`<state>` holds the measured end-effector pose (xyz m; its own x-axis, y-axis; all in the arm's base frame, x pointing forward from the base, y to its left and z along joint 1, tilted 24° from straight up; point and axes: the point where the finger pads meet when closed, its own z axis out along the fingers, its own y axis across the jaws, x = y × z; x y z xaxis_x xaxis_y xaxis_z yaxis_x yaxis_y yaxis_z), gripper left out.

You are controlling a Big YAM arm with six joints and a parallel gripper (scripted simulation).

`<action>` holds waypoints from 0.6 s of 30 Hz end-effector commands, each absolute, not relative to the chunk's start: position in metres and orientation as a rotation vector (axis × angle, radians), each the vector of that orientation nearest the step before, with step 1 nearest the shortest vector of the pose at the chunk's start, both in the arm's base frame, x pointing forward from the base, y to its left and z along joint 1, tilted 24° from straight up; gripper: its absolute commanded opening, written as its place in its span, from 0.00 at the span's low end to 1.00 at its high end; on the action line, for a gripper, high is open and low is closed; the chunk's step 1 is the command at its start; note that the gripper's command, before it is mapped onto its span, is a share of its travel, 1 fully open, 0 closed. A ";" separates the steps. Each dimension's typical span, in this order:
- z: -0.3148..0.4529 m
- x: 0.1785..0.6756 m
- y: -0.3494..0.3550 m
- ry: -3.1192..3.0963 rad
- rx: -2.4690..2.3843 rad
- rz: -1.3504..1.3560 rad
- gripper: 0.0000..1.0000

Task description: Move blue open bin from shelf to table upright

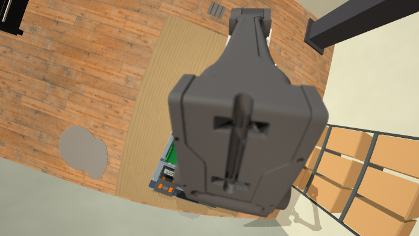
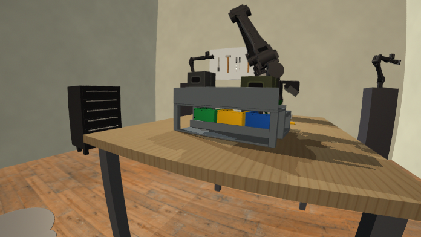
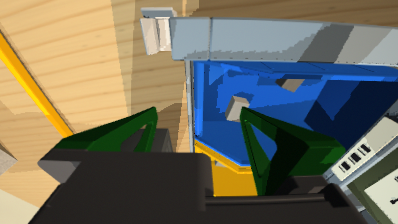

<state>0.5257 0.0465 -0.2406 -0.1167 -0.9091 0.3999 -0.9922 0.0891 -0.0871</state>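
Gripper [image 3: 197,132] gapes empty, straddling the blue bin's [image 3: 300,100] side wall; two parts inside.

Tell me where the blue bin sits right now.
In the exterior view the blue bin sits inside the grey shelf on the table, at the row's right end beside the yellow bin; the open gripper hovers at it.

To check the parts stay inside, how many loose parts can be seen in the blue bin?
2. In the wrist view, one pale block lies near the middle of the blue bin, beside a green finger; another lies near its far wall. More may be hidden behind the fingers.
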 end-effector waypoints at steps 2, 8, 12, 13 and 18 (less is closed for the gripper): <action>-0.239 0.526 0.036 -2.141 1.886 0.500 0.90; -0.239 0.526 0.036 -2.141 1.886 0.500 0.90; -0.239 0.526 0.036 -2.141 1.886 0.500 0.90; -0.239 0.526 0.036 -2.141 1.886 0.500 0.90; -0.242 0.524 0.036 -2.138 1.887 0.497 0.90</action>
<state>0.5257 0.0465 -0.2406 -0.1168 -0.9091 0.3999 -0.9922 0.0891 -0.0872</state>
